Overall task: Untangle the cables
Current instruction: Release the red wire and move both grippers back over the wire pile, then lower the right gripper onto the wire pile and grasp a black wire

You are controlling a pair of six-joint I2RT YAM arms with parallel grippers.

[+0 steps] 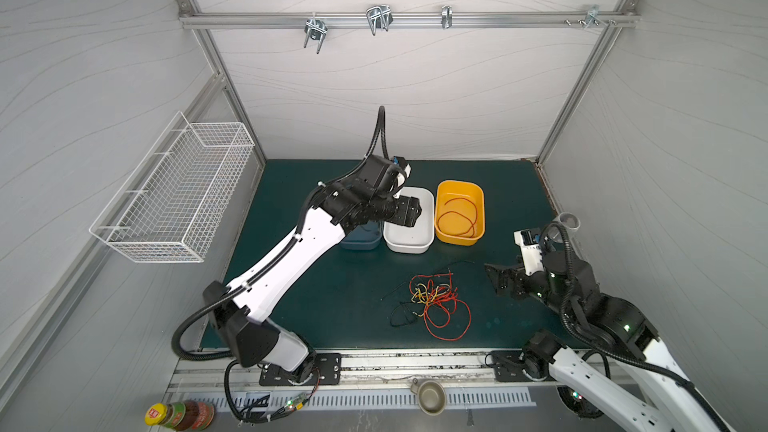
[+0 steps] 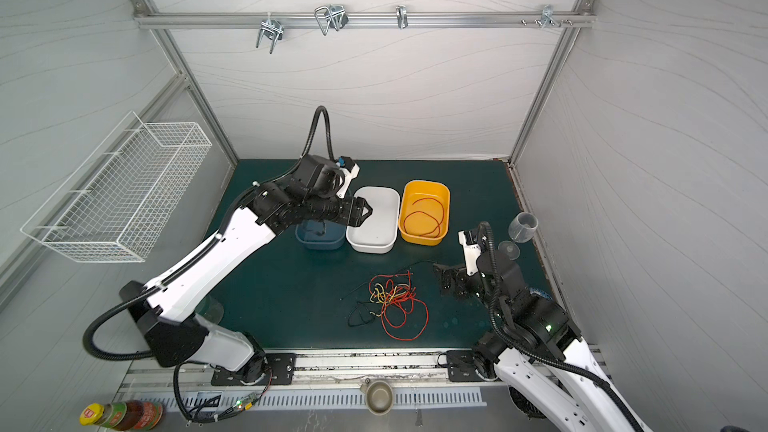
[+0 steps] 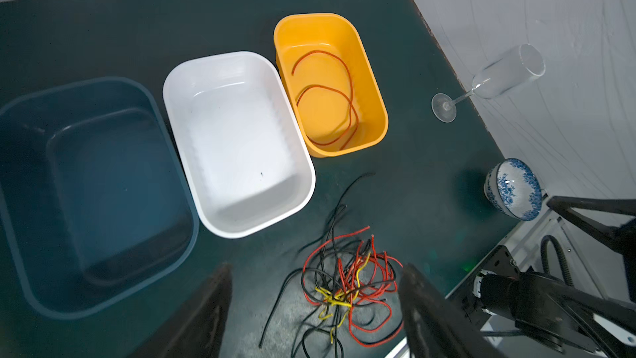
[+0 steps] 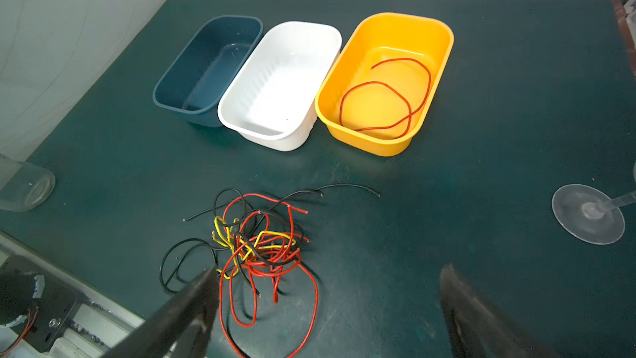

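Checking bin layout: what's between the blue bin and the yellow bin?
The white bin sits between the blue bin and the yellow bin, side by side; clearest in the right wrist view.

Mat [image 1: 324,292] open around cables [image 1: 436,299]; bins [image 1: 407,247] behind, wine glass [image 2: 523,227] right (near wall [image 2: 623,201]).

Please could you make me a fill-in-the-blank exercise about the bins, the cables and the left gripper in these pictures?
1. The bin holding one red cable is ____ in colour.
2. Between that bin and the blue bin stands the ____ bin.
3. The tangled cables on the mat are red, yellow and ____.
4. The left gripper has its jaws ____.
Missing words: yellow; white; black; open.
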